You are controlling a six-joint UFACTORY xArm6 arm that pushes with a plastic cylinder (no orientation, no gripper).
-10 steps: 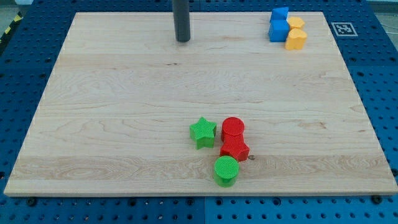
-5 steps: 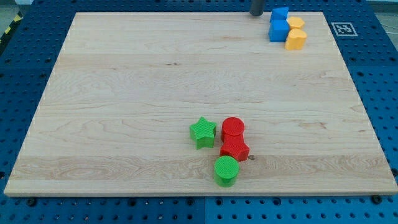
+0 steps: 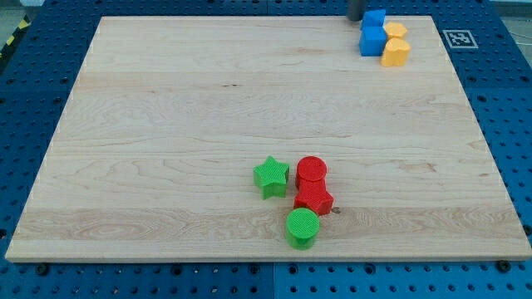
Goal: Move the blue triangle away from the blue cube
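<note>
Camera view is showing my tip (image 3: 356, 18) sitting at the frame's top edge, upper right, just left of the blue triangle (image 3: 374, 17) and seemingly touching it, though contact is hard to tell. The blue triangle is resting against the blue cube (image 3: 371, 40) below it. Two yellow blocks (image 3: 396, 45) are lying immediately right. Lower centre, a green star (image 3: 271, 176), red cylinder (image 3: 312, 172), another red block (image 3: 314, 199) and green cylinder (image 3: 302, 227) are clustering on the wooden board (image 3: 166, 124).
</note>
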